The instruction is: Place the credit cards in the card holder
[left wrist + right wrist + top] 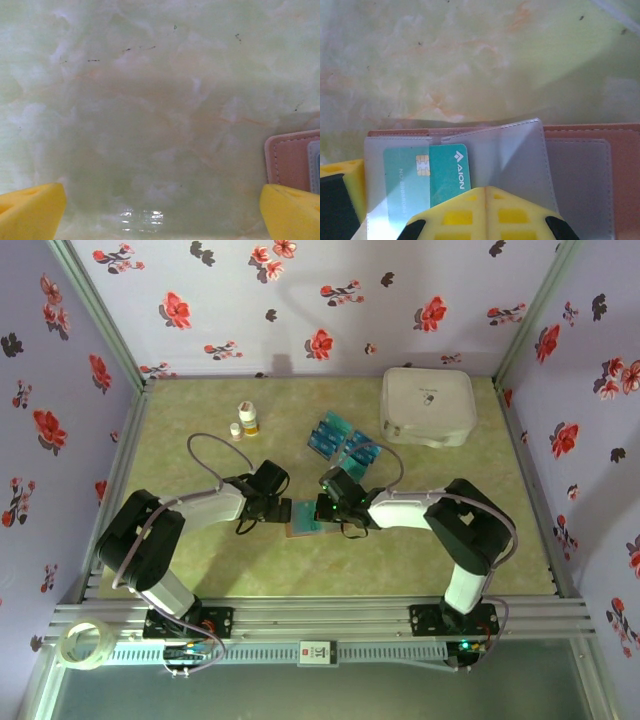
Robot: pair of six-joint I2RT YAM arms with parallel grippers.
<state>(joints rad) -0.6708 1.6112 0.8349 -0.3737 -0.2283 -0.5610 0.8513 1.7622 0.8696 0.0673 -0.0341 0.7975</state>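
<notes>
From above, the left tool and the right tool meet at the small brown leather-like folding wallet in the middle of the worktop. A heap of thin teal-blue rectangular cards lies just behind.

Left wrist: the tool is spread wide, and the wallet is just beside one yellow finger.

Right wrist: the tool has its fingers pressed together over a teal card tucked in the open wallet's clear sleeve.

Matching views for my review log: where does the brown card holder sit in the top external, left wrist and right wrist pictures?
Top external: the card holder lies near the table's centre.
Left wrist: only its stitched corner shows, at the right edge, low down.
Right wrist: it spans the lower half, with a teal card in its clear sleeve.
Shared landmark: the green marbled table under it.
</notes>
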